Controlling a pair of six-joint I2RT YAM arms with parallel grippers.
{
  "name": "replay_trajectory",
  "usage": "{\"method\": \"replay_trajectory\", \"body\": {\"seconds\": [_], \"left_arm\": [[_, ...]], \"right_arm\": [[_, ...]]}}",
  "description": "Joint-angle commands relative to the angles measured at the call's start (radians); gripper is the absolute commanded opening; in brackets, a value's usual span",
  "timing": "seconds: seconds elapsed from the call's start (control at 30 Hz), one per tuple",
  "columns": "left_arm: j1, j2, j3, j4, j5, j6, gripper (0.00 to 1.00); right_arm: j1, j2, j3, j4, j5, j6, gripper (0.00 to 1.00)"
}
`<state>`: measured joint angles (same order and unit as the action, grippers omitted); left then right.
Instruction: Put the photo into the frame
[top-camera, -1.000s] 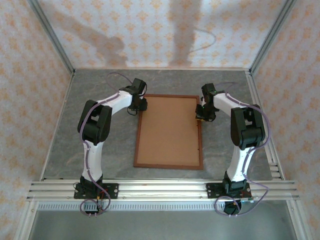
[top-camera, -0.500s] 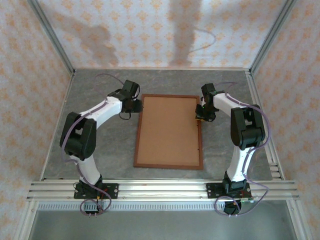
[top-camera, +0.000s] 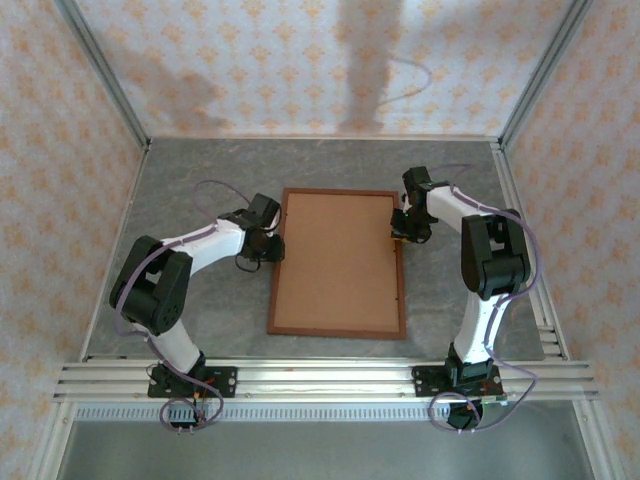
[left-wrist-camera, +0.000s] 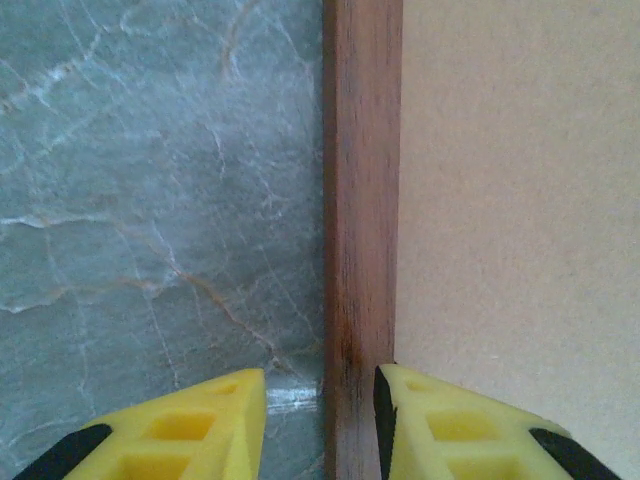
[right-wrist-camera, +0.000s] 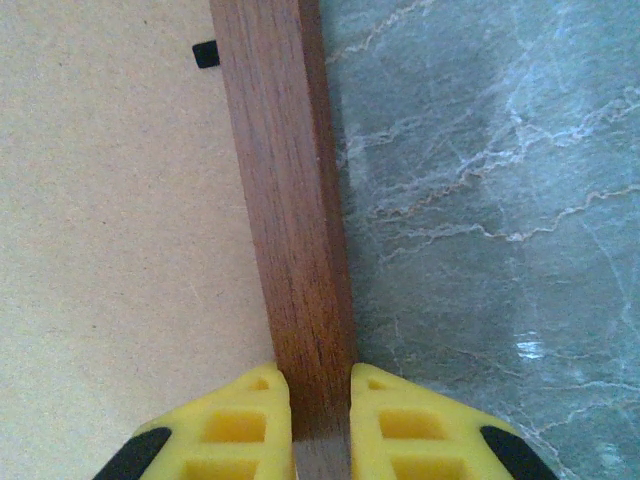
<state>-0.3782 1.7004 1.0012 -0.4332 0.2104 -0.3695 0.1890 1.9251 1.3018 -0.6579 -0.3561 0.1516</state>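
The frame (top-camera: 335, 333), thin reddish-brown wood, lies flat mid-table with a plain brown board (top-camera: 340, 262) covering its opening. The photo is hidden. My left gripper (top-camera: 272, 243) stands open astride the frame's left rail (left-wrist-camera: 362, 200). Its inner finger (left-wrist-camera: 440, 430) touches the rail on the board side, while the outer finger (left-wrist-camera: 200, 425) stands a little apart over the table. My right gripper (top-camera: 400, 232) is shut on the frame's right rail (right-wrist-camera: 285, 200) near the far corner, a yellow finger pressed against each side of the wood (right-wrist-camera: 315, 370).
The table is grey marbled stone (top-camera: 190, 200), bare on both sides of the frame. A small black tab (right-wrist-camera: 205, 53) sits on the board next to the right rail. Patterned walls and metal rails (top-camera: 320, 378) bound the workspace.
My left gripper slid from the frame's far-left corner toward me along the left rail, its elbow swinging out to the left. The right arm and the frame have stayed put.
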Motion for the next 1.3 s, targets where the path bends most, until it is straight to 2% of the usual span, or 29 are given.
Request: {"method": "replay_trajectory", "body": {"seconds": [0.0,0.27,0.97,1.1,1.27], "left_arm": [[-0.002,0.01,-0.011,0.016,-0.002,-0.01,0.33],[-0.009,0.072,0.012,0.043,0.009,-0.008,0.31],[-0.121,0.196,-0.005,0.069,-0.008,-0.007,0.32],[-0.127,0.193,0.002,0.06,-0.021,-0.009,0.34],[-0.125,0.113,0.029,0.022,-0.077,-0.001,0.4]], "right_arm": [[0.01,0.003,-0.013,0.042,0.034,-0.008,0.15],[0.01,0.006,-0.019,0.045,0.029,-0.007,0.15],[0.012,0.007,-0.036,0.058,0.02,-0.001,0.15],[0.012,0.008,-0.035,0.057,0.02,0.0,0.15],[0.012,0.008,-0.033,0.055,0.021,-0.001,0.15]]}}
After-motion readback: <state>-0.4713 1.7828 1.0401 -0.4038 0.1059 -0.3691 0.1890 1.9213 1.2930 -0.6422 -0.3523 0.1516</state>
